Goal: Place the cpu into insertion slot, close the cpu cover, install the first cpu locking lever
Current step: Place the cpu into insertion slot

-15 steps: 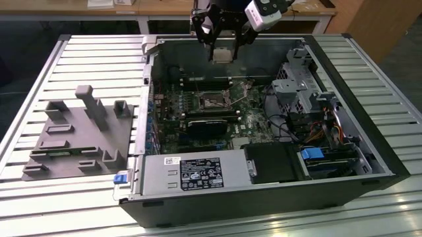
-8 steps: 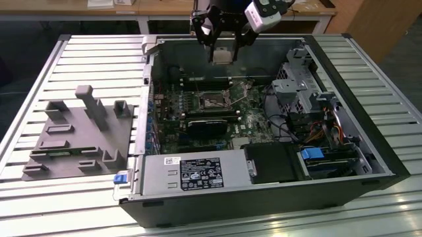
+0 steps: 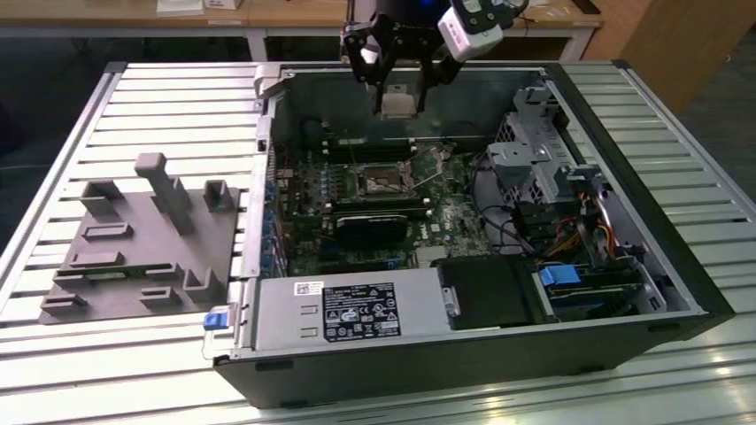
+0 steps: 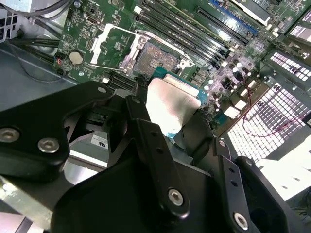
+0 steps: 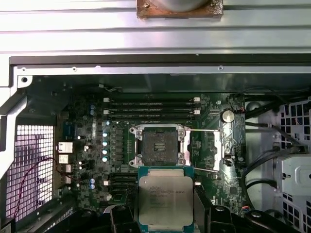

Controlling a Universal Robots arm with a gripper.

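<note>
Your claw [image 3: 398,96] hangs over the open computer case [image 3: 413,376], clamped on the cpu [image 5: 165,199], which sits between its fingers, clear of the board; the insertion slot [image 5: 159,145] lies empty, the cpu cover [image 5: 215,149] swung open, the lever unfastened, so no step is complete

Greys, greens and black
We see a silver-grey cpu [image 5: 165,200] edged in teal, a dark green motherboard [image 5: 85,124], a black case [image 3: 473,372] and a pale, striped table [image 3: 142,97].
</note>
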